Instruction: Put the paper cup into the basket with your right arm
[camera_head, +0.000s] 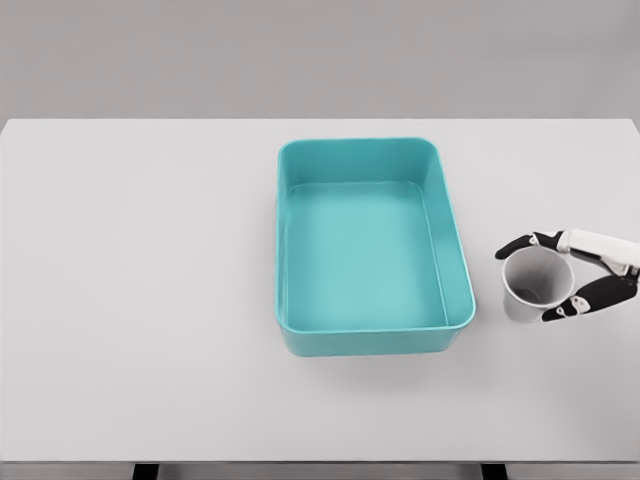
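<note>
White paper cup (535, 286) at frame right sits between your right hand (580, 277) fingers, curled around it. Grasp step; next you lift it left over the teal plastic basket (290, 250).

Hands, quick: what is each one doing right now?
Left hand: not in view.
Right hand: fingers curled around the paper cup on the table, beside the basket.

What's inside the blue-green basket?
Nothing: the basket shows only its bare teal floor. The paper cup stands outside on the table, with the right hand around it.
</note>
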